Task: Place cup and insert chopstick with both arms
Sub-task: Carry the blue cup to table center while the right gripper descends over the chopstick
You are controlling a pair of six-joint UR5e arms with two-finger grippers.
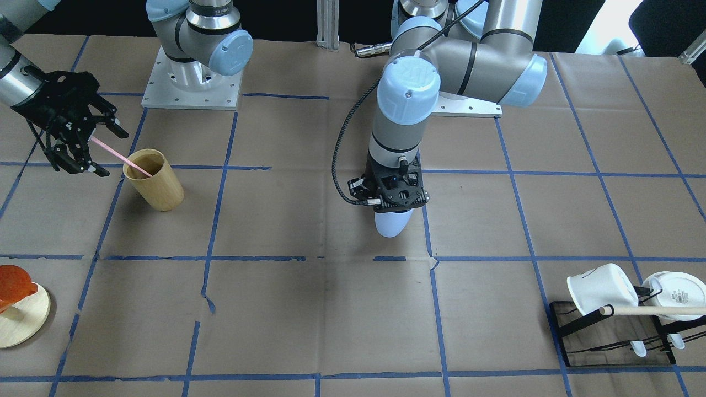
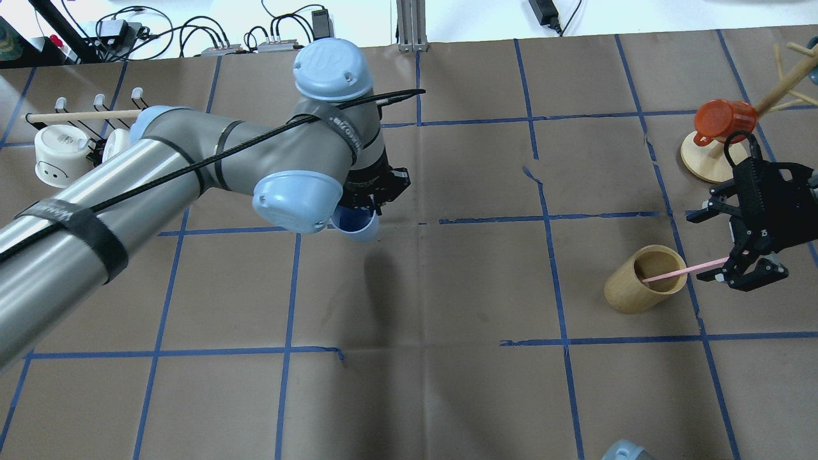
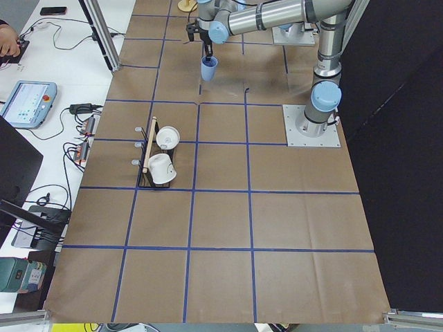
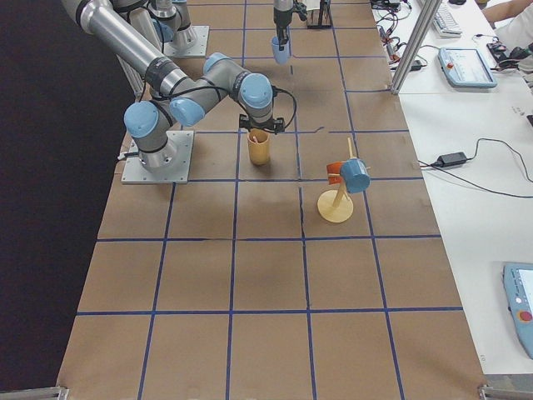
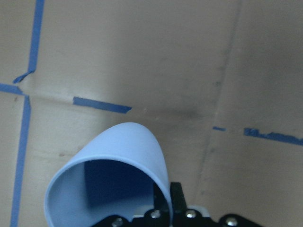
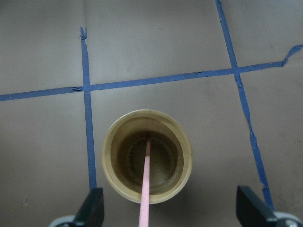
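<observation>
Though mug (image 1: 683,291) print blurs, chopstick (image 1: 118,156) leans in cup (image 1: 157,186).

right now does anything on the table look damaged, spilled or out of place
The brown paper cover has a seam near the table's middle, and the blue tape lines break there. Nothing is spilled: the pink chopstick leans inside the upright wooden cup, and the left gripper holds the blue cup.

Nothing legible: print on white cup (image 1: 682,292) and lettering on arm strap (image 2: 343,130) too small, blurry.
</observation>
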